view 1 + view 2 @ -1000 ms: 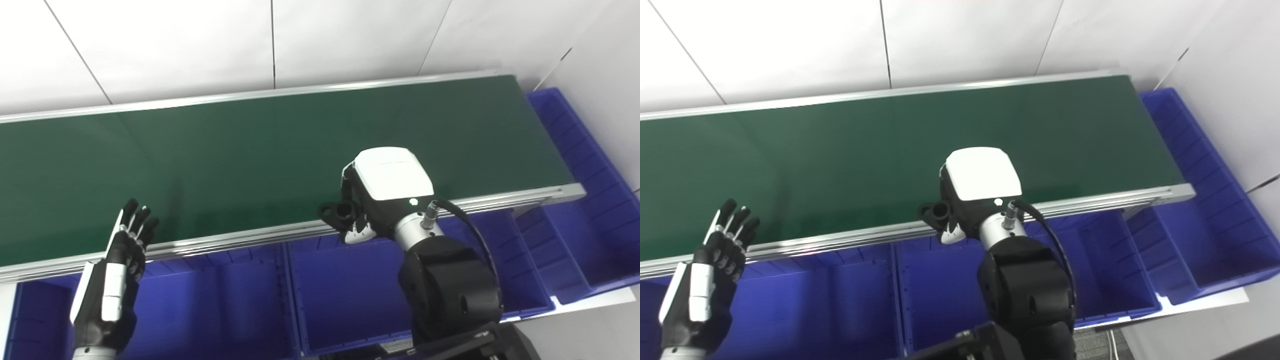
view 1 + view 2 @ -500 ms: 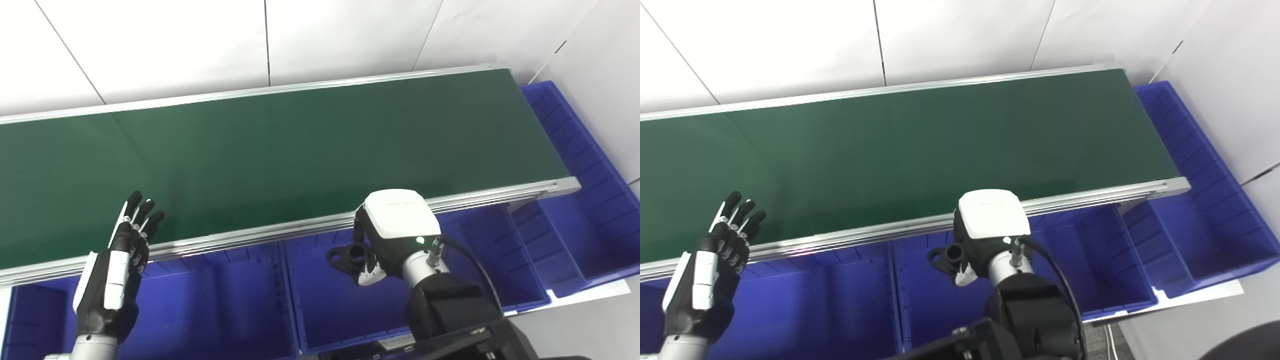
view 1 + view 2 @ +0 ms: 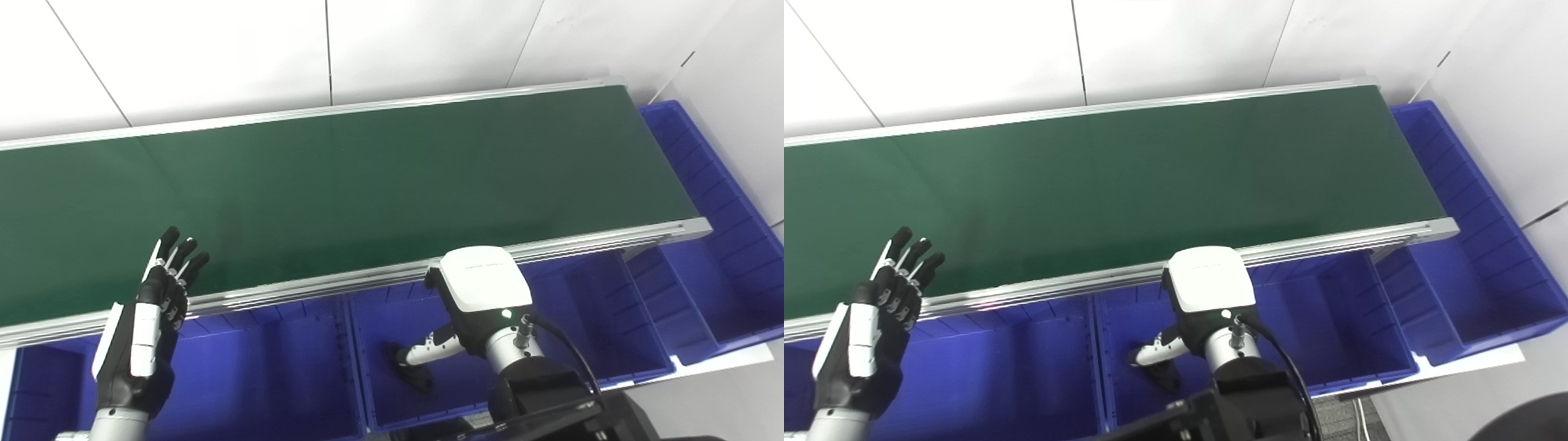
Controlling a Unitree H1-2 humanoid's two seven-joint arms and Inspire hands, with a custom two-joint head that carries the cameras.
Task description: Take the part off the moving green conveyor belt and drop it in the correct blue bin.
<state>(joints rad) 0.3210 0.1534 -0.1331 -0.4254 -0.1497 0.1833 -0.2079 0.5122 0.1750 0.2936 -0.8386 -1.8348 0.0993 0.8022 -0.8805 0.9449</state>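
Left eye view: right hand (image 3: pixel 468 306) released above part (image 3: pixel 411 373) in blue bin (image 3: pixel 373 398); left hand (image 3: pixel 144 331) spread

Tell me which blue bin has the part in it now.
The middle bin, below the right robot hand. The black part lies on its floor; the other blue bins show no part.

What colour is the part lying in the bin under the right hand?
Black: the small black part lies on the floor of the middle blue plastic bin; clearest in the left eye view.
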